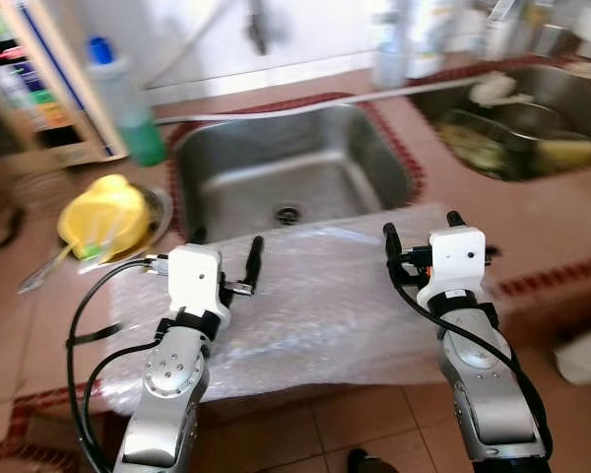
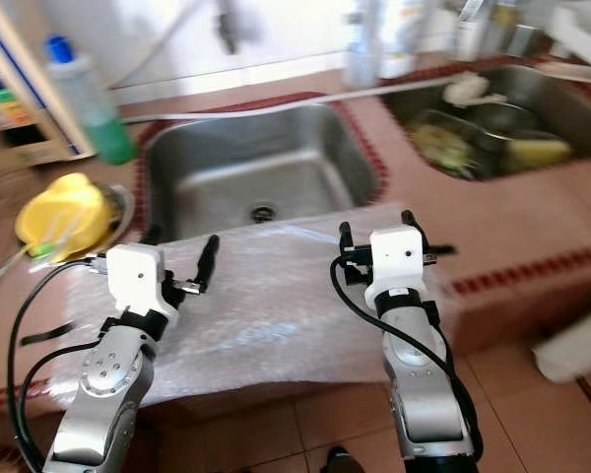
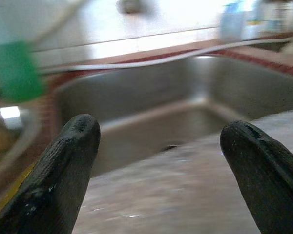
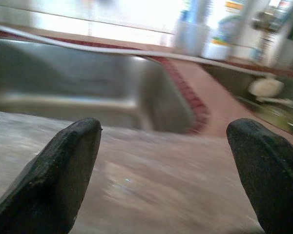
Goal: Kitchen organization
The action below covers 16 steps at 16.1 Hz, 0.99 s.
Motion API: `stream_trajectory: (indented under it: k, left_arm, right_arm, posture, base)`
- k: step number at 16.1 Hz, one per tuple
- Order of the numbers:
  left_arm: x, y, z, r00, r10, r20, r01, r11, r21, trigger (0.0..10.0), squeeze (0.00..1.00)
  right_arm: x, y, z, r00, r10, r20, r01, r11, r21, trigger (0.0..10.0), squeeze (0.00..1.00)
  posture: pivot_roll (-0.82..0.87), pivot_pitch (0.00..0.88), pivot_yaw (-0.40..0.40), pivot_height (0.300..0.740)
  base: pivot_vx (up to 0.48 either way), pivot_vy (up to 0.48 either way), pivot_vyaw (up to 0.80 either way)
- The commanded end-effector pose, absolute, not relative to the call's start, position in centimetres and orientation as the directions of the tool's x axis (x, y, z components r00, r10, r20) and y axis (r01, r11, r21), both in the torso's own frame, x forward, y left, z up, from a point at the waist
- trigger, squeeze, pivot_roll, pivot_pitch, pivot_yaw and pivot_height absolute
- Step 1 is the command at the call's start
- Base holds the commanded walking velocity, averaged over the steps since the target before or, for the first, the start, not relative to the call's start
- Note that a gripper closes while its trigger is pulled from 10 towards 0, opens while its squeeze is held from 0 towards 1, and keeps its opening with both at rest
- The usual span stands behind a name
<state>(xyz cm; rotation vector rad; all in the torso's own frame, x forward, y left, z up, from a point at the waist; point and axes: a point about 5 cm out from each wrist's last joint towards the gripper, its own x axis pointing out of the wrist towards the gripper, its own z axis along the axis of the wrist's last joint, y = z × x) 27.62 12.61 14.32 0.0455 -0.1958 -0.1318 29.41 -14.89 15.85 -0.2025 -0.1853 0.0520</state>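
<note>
The left claw (image 1: 225,258) is hovering with its two black fingers spread apart, gripping nothing, low over the near left part of a sheet of bubble wrap (image 1: 320,301). The right claw (image 1: 421,236) is hanging likewise, fingers parted and empty, over the sheet's right side. The wrap is lying flat beneath and between both claws, spreading across the front edge of the bench (image 1: 532,236) and overlapping the near rim of the steel sink (image 1: 295,172), which is sitting just beyond the fingertips of both claws. In the left wrist view the sheet is showing under the fingers (image 3: 63,165) with the sink basin straight ahead.

Out past the left claw, on its outer side, a yellow bowl (image 1: 103,212) is resting in a metal dish, with a spoon (image 1: 44,268) lying beside it. Farther off on that side a green bottle with a blue cap (image 1: 126,103) is standing at the sink's far corner. Beyond the right claw, on its outer side and well apart, a second basin (image 1: 517,128) is holding dishes and scraps.
</note>
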Motion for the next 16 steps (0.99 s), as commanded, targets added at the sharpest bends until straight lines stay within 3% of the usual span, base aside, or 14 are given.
stream_trajectory:
  k: [1,5,10,16]
  left_arm:
    - [27.4,13.8,14.6,0.977,-0.064,0.204,0.049,0.996,0.076,10.0,0.00]
    - [27.1,14.9,15.2,0.973,0.008,0.230,-0.026,0.997,0.077,10.0,0.00]
    - [26.7,14.2,15.6,0.972,-0.035,0.234,0.021,0.998,0.066,10.0,0.00]
    - [27.7,15.8,17.2,0.959,0.078,0.273,-0.086,0.996,0.017,10.0,0.00]
  right_arm:
    - [29.3,-14.7,16.0,0.979,0.085,0.185,-0.045,0.976,-0.211,10.0,0.00]
    - [28.9,-14.4,15.9,0.977,0.105,0.188,-0.061,0.972,-0.227,10.0,0.00]
    - [28.5,-14.6,15.5,0.979,0.102,0.175,-0.060,0.972,-0.228,10.0,0.00]
    - [28.4,-14.0,15.9,0.972,0.151,0.180,-0.110,0.970,-0.215,10.0,0.00]
  posture:
    - [-0.15,0.178,0.081,0.740]
    - [-0.14,0.193,0.086,0.740]
    - [-0.14,0.208,0.091,0.740]
    - [-0.14,0.214,0.085,0.740]
  base:
    - [0.000,0.000,0.00]
    - [0.000,0.000,0.00]
    - [0.000,0.000,0.00]
    - [0.000,0.000,0.00]
